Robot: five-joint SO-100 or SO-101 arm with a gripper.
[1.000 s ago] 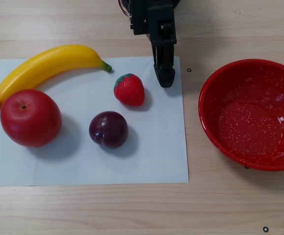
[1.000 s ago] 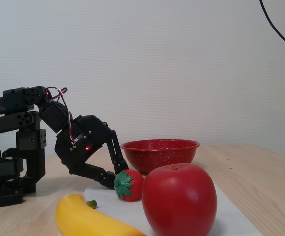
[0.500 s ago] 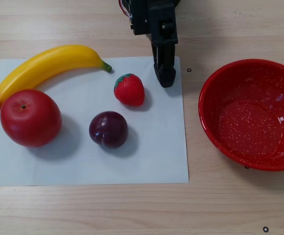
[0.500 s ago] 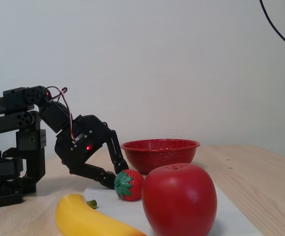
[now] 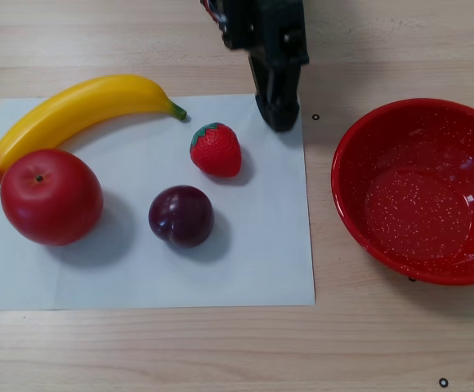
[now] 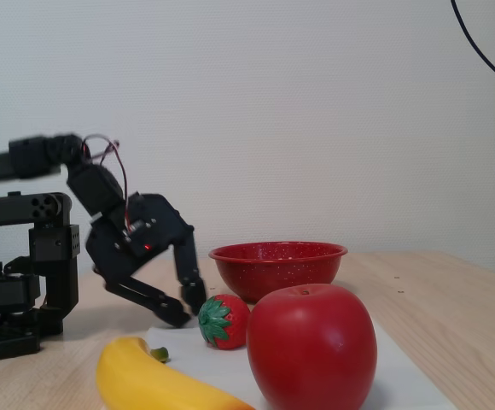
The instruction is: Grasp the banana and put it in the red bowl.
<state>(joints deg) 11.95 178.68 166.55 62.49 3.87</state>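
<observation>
Comparing with a second ago, the gripper [image 6: 186, 306] is seen raised a little and its fingers [image 6: 164, 309] spread about as wide as before in the fixed view, with nothing between them; in the other view its black tip [image 5: 279, 117] is drawn back toward the sheet's top edge. The fruits and the bowl are unmoved. The banana [image 5: 78, 110], long, curved and glossy yellow with a green stem tip, is laid on the upper left of a white paper sheet [image 5: 253, 261], its blushed end touching a smooth red apple [image 5: 51, 196]. A dimpled strawberry [image 5: 216, 149] is just beside the fingers, and a dark glossy plum [image 5: 181, 216] is found below it. The red bowl [image 5: 359, 212], round, shiny and white-speckled, is set empty on the pale wood-grain bench [image 5: 221, 351], right of the sheet and well apart from the banana.
</observation>
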